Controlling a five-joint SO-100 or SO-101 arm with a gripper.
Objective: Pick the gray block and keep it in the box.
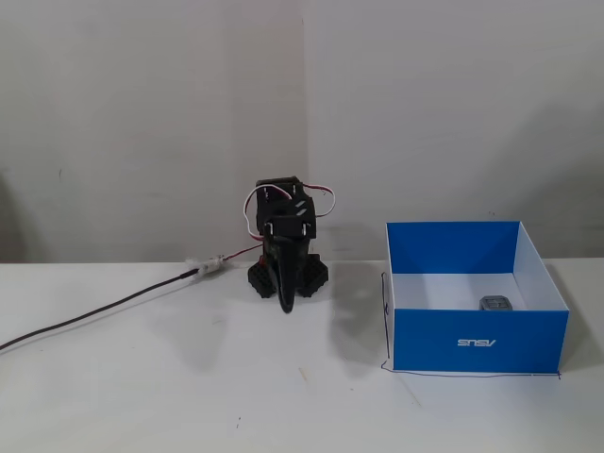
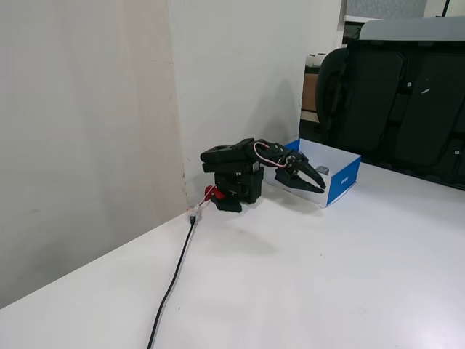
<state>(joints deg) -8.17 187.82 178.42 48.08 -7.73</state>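
Note:
The gray block (image 1: 495, 303) lies inside the box (image 1: 481, 342), on its white floor close to the blue front wall with the upside-down logo. In a fixed view the block (image 2: 322, 170) shows just over the box's (image 2: 343, 177) rim. The black arm is folded low over its base by the wall. My gripper (image 1: 286, 304) reaches out nearly level above the table, left of the box, and looks shut and empty. In a fixed view the gripper (image 2: 320, 187) hangs in front of the box's near wall, apart from the block.
A black cable (image 1: 94, 316) runs from the arm's base to the left across the white table, and shows in a fixed view (image 2: 173, 280) too. A thin black outline (image 1: 385, 321) is drawn around the box. A black chair (image 2: 399, 102) stands beyond the table.

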